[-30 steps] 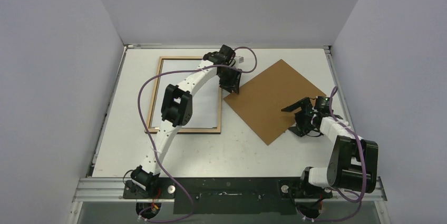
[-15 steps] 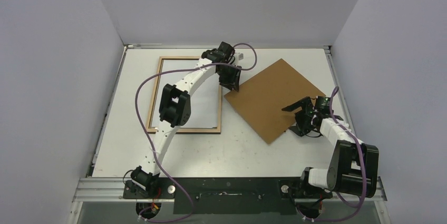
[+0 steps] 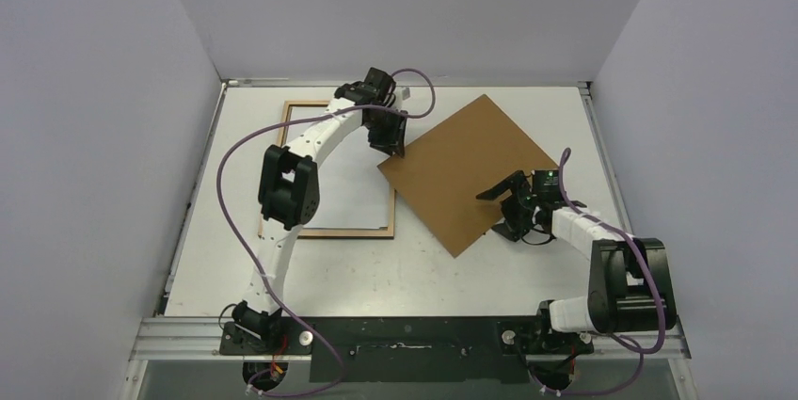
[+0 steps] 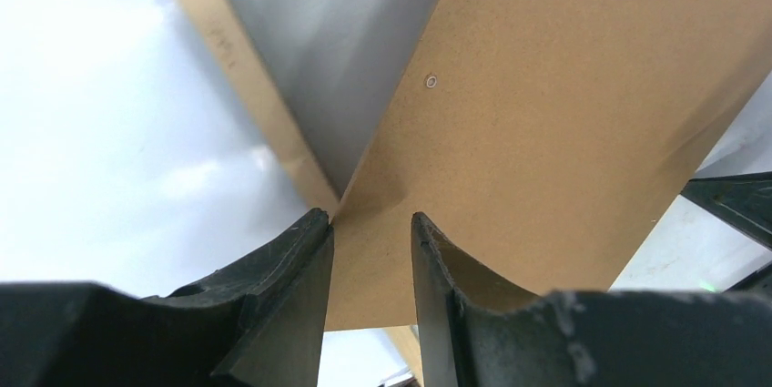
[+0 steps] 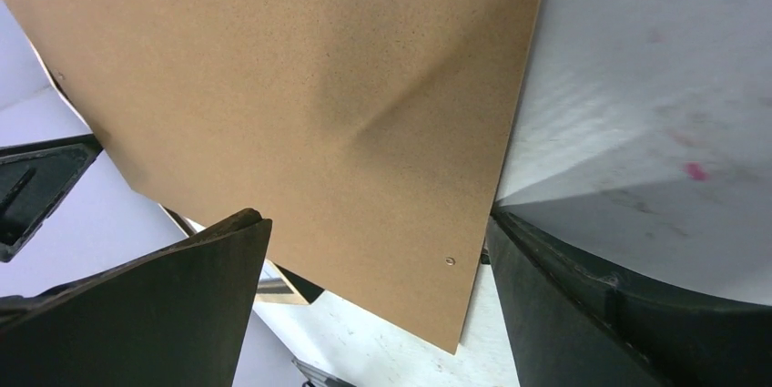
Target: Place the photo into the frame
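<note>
Board, plain brown rectangular backing [image 3: 461, 169], overlaps the thin light-brown wooden rectangular frame [image 3: 353, 232] at the bench's far-left corner, presumably staged for closing. Left pincer [image 4: 369, 218] is narrowed at the board's corner, grip unclear. Right pincer [image 3: 502, 212] is spread wide, nothing clamped. Photo not identifiable.

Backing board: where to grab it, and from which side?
The corner nearest the frame, approached from that side, one finger above, one below. The backing board is a thin flat sheet, turned diamond-wise; that corner overlaps the frame's rail, likely leaving room underneath. Elsewhere it looks flat.
</note>
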{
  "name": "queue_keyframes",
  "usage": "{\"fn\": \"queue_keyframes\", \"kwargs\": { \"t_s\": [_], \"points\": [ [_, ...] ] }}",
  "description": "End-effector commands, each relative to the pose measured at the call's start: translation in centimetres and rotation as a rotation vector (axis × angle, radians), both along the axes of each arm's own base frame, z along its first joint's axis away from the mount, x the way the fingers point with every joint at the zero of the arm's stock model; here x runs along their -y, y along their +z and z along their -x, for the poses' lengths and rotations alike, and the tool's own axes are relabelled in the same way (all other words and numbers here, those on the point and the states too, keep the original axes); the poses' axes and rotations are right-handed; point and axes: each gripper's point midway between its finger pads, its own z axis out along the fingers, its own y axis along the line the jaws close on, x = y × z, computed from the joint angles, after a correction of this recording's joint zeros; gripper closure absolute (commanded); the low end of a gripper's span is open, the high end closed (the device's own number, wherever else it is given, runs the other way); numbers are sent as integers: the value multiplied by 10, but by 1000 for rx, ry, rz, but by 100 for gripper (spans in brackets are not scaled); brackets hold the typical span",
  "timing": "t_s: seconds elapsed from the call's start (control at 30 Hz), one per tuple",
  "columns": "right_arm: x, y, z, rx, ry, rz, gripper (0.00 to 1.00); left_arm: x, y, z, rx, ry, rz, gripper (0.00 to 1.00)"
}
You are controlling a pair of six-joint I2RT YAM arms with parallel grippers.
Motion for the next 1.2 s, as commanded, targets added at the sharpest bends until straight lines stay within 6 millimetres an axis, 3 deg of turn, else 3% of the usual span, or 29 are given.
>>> {"fn": "queue_keyframes", "kwargs": {
  "t_s": [0.0,0.17,0.43,0.67,0.93,1.1,1.17],
  "points": [
    [-23,31,-39,154,31,-50,9,2,34,14,20,-17,76,66],
    [-16,26,-34,116,37,14,9,-24,34,5,50,5,32,57],
    [9,15,-11,22,41,181,9,-40,52,0,168,-16,-52,44],
    [12,9,-6,1,38,196,10,-28,66,36,236,-28,-82,34],
    [4,7,-11,18,16,158,10,-7,45,92,112,246,196,29],
    [3,3,-5,-6,24,154,11,-4,43,97,110,366,318,27],
    [4,3,-1,-15,27,162,11,6,48,98,112,389,393,27]
  ]
}}
